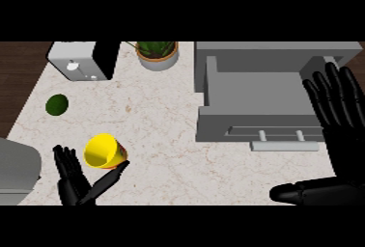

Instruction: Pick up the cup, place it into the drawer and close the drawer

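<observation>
**Inspector:** Report the cup's position.

**Assistant:** The yellow cup stands upright on the marble bench, at its lower left, with its open mouth turned up. It is not in the drawer.

**Inspector:** The left hand?

**Assistant:** The left hand sits just below and to the left of the cup. Its fingers are straight and spread, pointing up beside the cup's left rim, while the thumb reaches toward the cup's base from below. Thumb and cup appear to touch or nearly touch; which cannot be told. Nothing is curled around the cup.

**Inspector:** The right hand?

**Assistant:** The right hand shows at the right edge, fingers straight, spread and pointing up, overlapping the drawer's right side. It holds nothing.

**Inspector:** The drawer?

**Assistant:** The grey drawer stands pulled open at the upper right, its interior visible, its pale handle on the front panel facing the robot.

**Inspector:** Other items?

**Assistant:** A potted plant at the top centre, a white and black appliance at the upper left, and a dark green round object on the bench, well above the cup.
</observation>
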